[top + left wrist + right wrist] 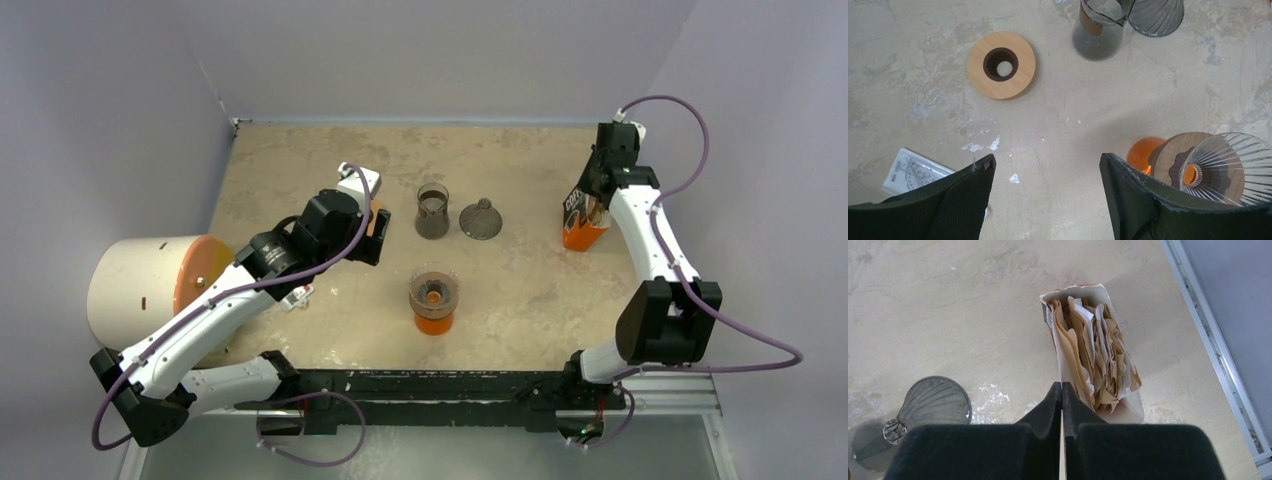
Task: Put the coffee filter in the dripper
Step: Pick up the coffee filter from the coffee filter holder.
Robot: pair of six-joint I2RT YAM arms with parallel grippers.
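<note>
Two arms are out, but only the right one looks busy with the job. Toward the left edge of the desk [300,160] the left arm reaches out at a slant from its base. The left gripper [1046,162] hangs over bare surface with its jaws spread wide and nothing between them. A wooden ring [1020,75] lies flat just beyond it.

Near the middle, close to the near edge, the dripper [434,290] sits mouth-up on an orange glass vessel [434,322]. No paper is in it. Behind it stand a smoky grey cup [432,212] and a grey ribbed cone [481,220] turned mouth-down.

By the right edge stands the packet [1074,291], open at the top. The coffee filter [1088,355] is one of the crumpled tan sheets crammed inside.

The right gripper [1062,387] is above the packet's near side, fingers pressed fully together. I see a thin sheet of paper caught between them.

As I judge it, the step is fetching one filter. The fingers have already closed on a filter's rim and need to stay shut. A straight lift should keep the light packet from tipping or several sheets from trailing out.

The right arm is folded at its elbow near the near-right corner. Its forearm runs along the right edge and the wrist bends down over the packet.
</note>
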